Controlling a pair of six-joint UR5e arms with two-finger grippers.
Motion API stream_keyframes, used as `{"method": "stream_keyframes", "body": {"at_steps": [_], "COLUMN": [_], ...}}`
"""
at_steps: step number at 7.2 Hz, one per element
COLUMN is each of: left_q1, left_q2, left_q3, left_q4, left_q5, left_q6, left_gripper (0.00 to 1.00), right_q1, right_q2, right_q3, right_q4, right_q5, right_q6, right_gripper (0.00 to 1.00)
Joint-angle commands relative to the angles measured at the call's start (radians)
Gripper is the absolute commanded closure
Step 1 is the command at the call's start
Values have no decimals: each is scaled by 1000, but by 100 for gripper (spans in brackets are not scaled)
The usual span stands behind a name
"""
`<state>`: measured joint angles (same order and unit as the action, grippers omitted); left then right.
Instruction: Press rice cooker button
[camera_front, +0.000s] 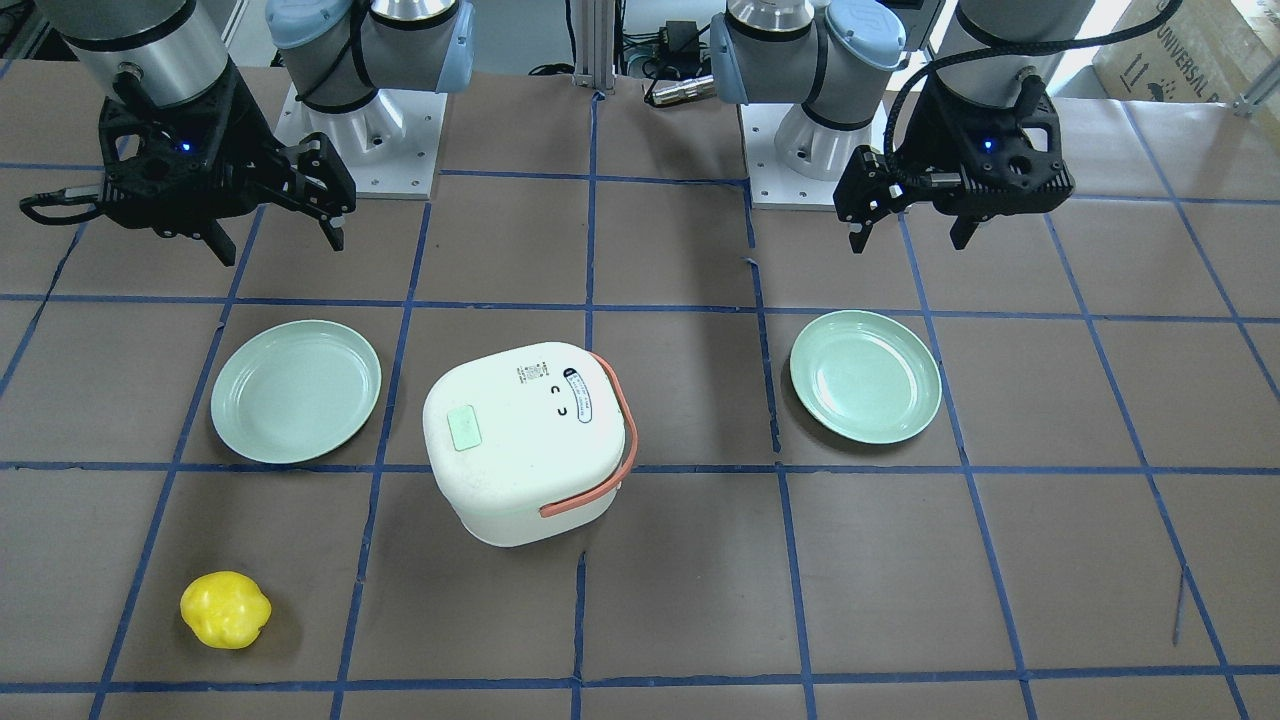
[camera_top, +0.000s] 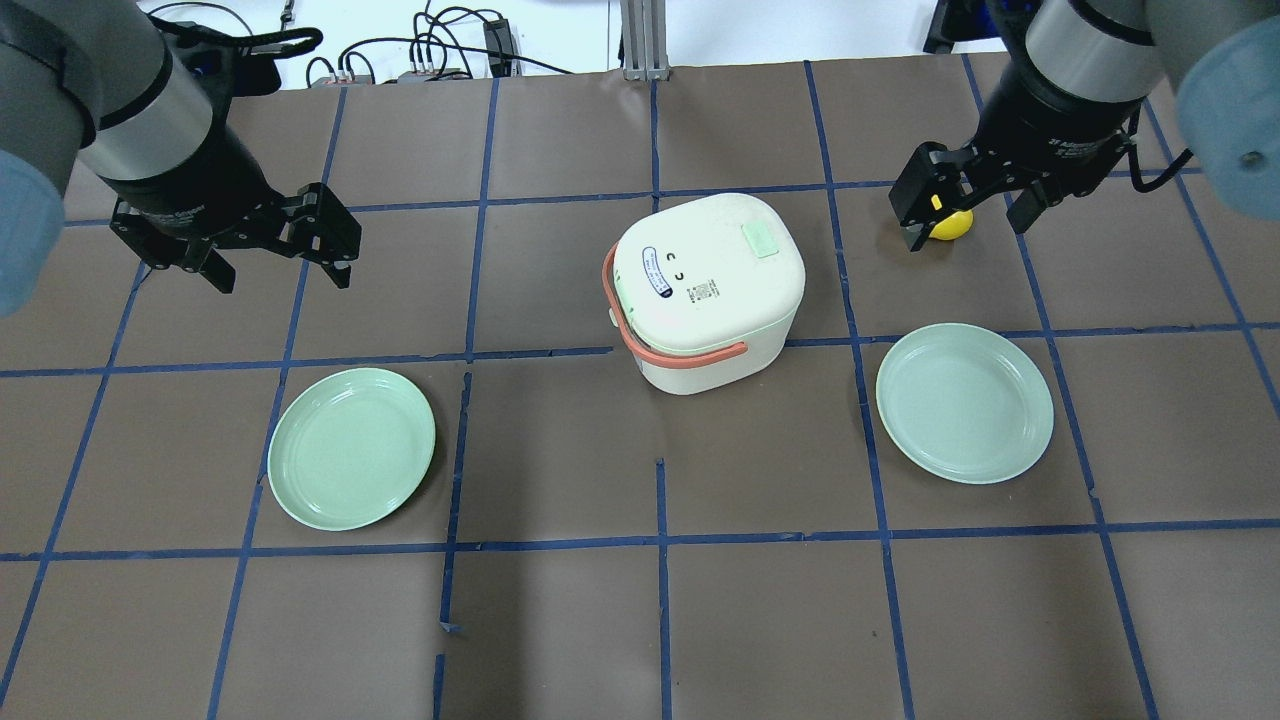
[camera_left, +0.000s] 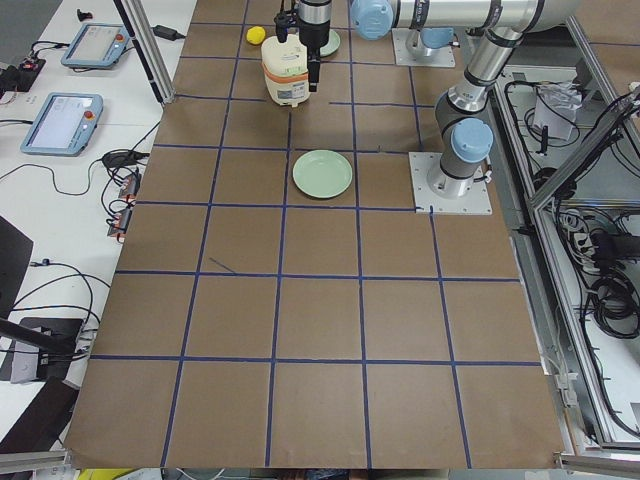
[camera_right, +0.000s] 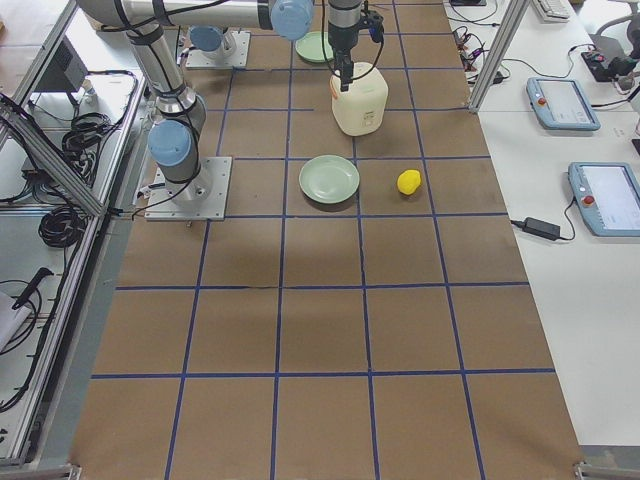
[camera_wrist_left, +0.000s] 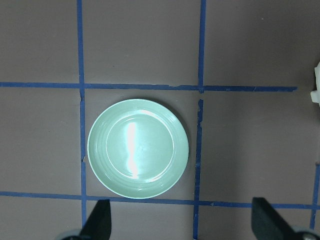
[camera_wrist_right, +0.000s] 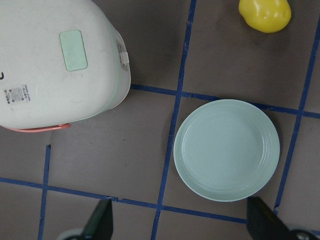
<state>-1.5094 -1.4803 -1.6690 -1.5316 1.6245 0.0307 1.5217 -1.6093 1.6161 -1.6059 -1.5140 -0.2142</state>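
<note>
The white rice cooker (camera_front: 530, 440) with a salmon handle stands mid-table, and a pale green button (camera_front: 465, 430) sits on its lid. The cooker (camera_top: 710, 290) and button (camera_top: 760, 240) also show in the overhead view, and the button (camera_wrist_right: 73, 49) shows at the upper left of the right wrist view. My left gripper (camera_top: 280, 278) is open and empty, held high and well to the cooker's left. My right gripper (camera_top: 965, 232) is open and empty, held high to the cooker's right. Neither touches the cooker.
A pale green plate (camera_top: 352, 448) lies below my left gripper and also shows in the left wrist view (camera_wrist_left: 138, 148). A second plate (camera_top: 964, 402) lies right of the cooker. A yellow fruit-like object (camera_front: 225, 609) sits at the far side near the right gripper.
</note>
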Motion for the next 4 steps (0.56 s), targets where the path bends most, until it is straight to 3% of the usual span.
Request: {"method": "stream_keyframes", "body": {"at_steps": [1, 4], "left_q1": [0, 0], "left_q2": [0, 1], "left_q3": [0, 0], "left_q4": [1, 1], "left_q5": [0, 0], "left_q6": [0, 0], "left_gripper": [0, 0], "right_q1": [0, 15], "right_q2": [2, 29], "right_q3": [1, -7], "right_q4": [-20, -70], "right_q5": [70, 148], "right_q6": [1, -2], "right_gripper": [93, 95]}}
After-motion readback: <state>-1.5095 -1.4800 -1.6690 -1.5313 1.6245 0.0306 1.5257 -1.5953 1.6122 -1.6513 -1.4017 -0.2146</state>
